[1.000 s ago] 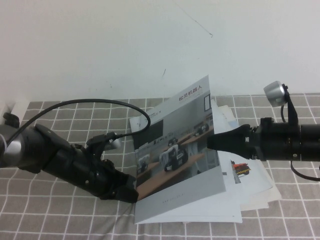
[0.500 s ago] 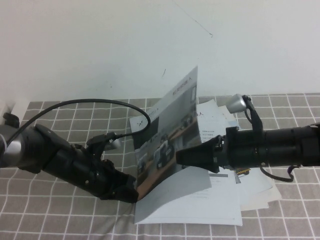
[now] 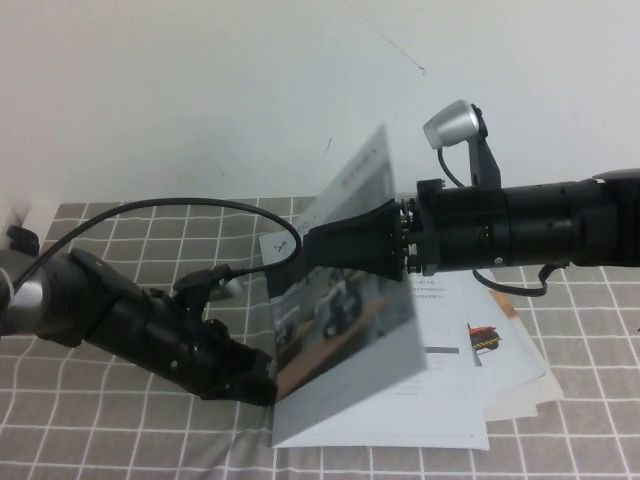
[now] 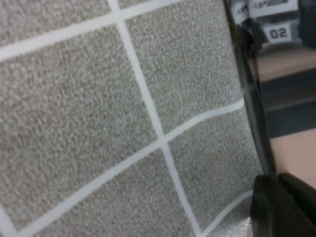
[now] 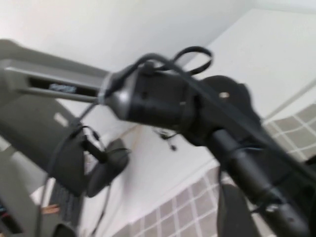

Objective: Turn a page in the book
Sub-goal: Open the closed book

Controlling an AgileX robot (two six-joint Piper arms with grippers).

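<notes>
The book [image 3: 420,400] lies open on the checked cloth, with a white inner page showing. Its cover page [image 3: 345,300], with the robot-lab photo, stands steeply raised from the spine side. My right gripper [image 3: 312,247] reaches in from the right at mid height, open, with its tip against the raised page. My left gripper [image 3: 262,388] is shut and rests low at the book's near left corner. In the left wrist view its dark fingers [image 4: 284,205] lie beside the cover's edge [image 4: 291,74]. The right wrist view shows my right gripper [image 5: 236,212] and the left arm [image 5: 168,103].
Other loose sheets [image 3: 510,370] fan out under and to the right of the book. A grey cloth with white grid lines [image 3: 120,420] covers the table. A white wall [image 3: 200,100] stands close behind. The left arm's cable [image 3: 200,205] arcs over the cloth.
My right gripper has moved left and upward, its wrist rotating, and has pushed the already raised cover page a little further left. The left arm has not moved.
</notes>
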